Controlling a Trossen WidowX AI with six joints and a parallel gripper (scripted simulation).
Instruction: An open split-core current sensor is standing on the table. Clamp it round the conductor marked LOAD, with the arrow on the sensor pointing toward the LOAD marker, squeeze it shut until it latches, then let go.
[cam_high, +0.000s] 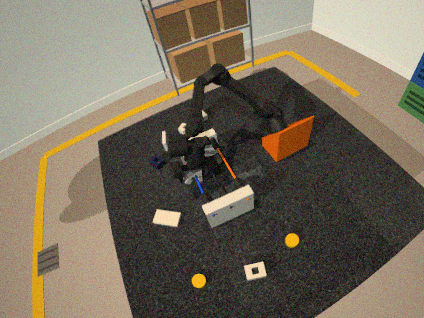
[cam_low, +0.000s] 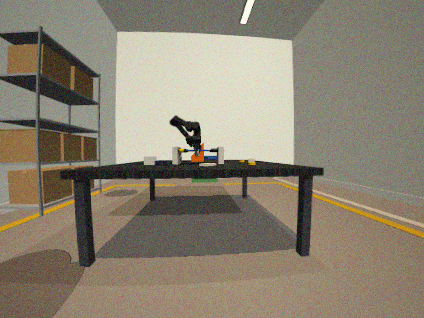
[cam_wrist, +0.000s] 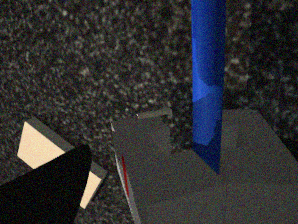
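Sensor, grey and boxy, sits nearest the wrist camera at the blue conductor, inward from the desk's left edge as seen from above. The jaws stand wide open, gripping nothing; whether the latch has caught cannot be told. It is probably light and rigid, with a stiff hinge, so any further squeeze belongs squarely across both halves, clear of the conductor. Beyond, toward the near left corner, a cream plate lies flat.
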